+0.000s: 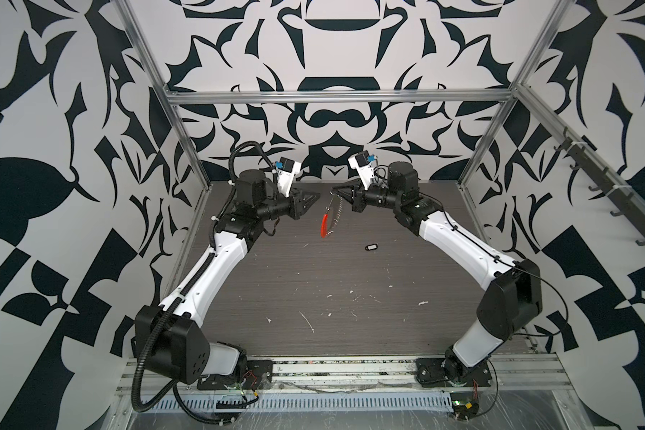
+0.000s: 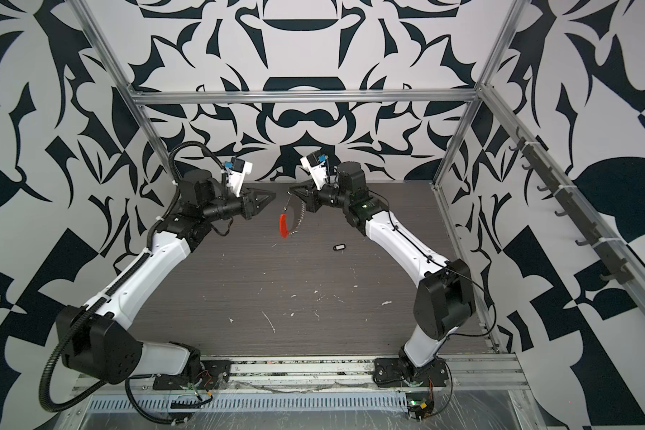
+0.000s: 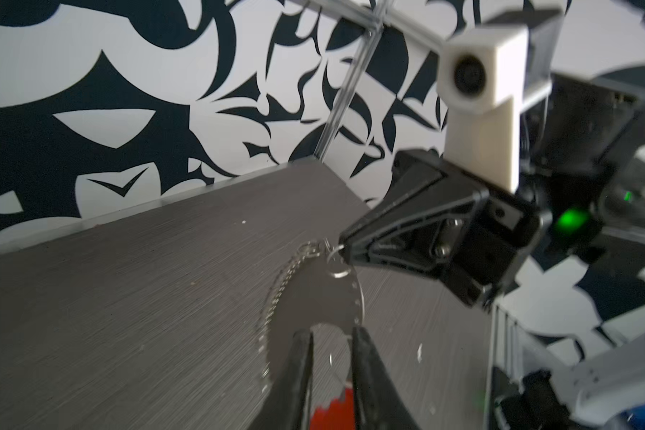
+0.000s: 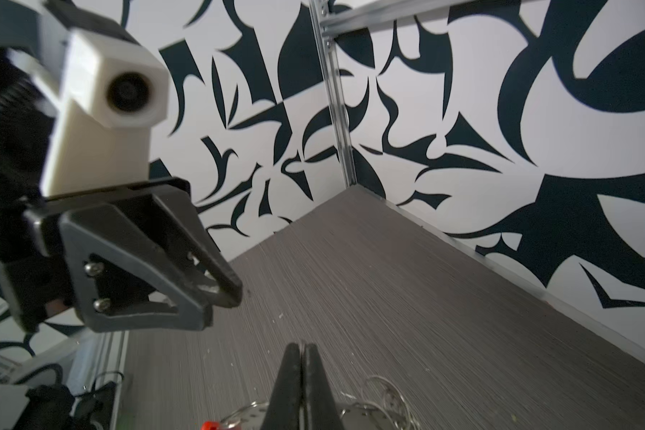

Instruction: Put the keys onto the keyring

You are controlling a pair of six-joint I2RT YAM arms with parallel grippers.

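While the right claw (image 1: 334,191) pinches the keyring (image 1: 330,219) (orange-red segment lowest) hanging over the table (image 1: 313,283), the left claw (image 1: 315,195) stands narrowly parted and empty. The keys (image 1: 370,246) lie on the table nearby.

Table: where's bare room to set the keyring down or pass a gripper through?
Free: the broad front half of the table, bordered by the two arms at the sides and the key tag at the back. Crowded: back middle, where the right gripper dangles the keyring close to the left gripper, with the key tag lying just right of it.
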